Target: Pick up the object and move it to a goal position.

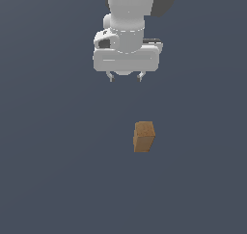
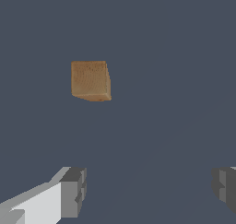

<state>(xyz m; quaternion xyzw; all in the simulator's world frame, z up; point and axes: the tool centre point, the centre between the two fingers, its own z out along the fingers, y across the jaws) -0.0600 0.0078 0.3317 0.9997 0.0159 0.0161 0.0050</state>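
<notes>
The object is a tan-brown wooden block (image 1: 144,136) standing on the dark grey surface, a little to the exterior view's right of centre. My white gripper (image 1: 125,77) hangs well above it and slightly toward the exterior view's left, pointing down. Its jaws are open wide and hold nothing. In the wrist view the block (image 2: 90,80) lies apart from the two grey fingertips (image 2: 73,191), outside the gap between them.
A plain dark grey floor (image 1: 53,170) fills both views. No other object, container or edge shows.
</notes>
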